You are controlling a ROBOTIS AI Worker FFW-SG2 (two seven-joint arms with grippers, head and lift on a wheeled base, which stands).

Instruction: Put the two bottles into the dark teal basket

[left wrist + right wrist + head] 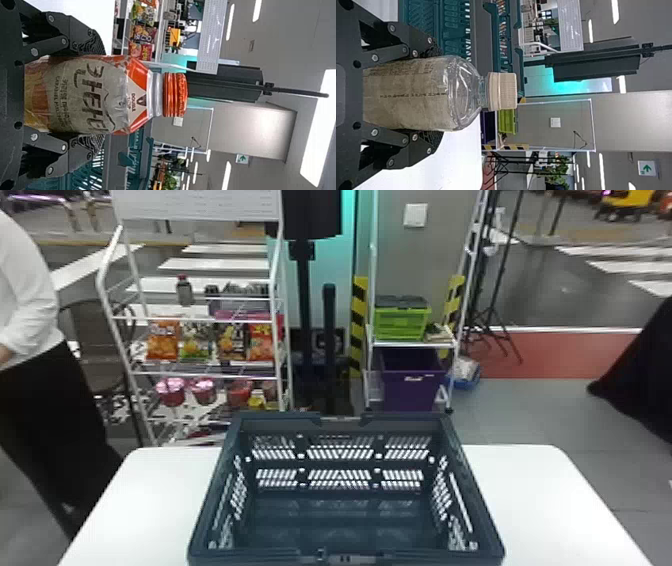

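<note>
Crossing too low, the clear, orange-capped plastic bottle [79, 95] clamped in the left tool [98, 95], or the clear, cream-capped bottle [411, 93] clamped in the right tool [435, 94], could snag the dark teal plastic basket [405, 421] beside them.

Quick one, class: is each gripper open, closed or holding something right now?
Left gripper: closed, holding the orange-capped bottle.
Right gripper: closed, holding the pale-capped bottle.

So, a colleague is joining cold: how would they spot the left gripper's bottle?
From the dark teal basket on the white table, go to the robot's left gripper. Clamped upright in it is the bottle. Its orange-red cap sets it apart from the bottle in the right gripper, which has a whitish cap.
</note>
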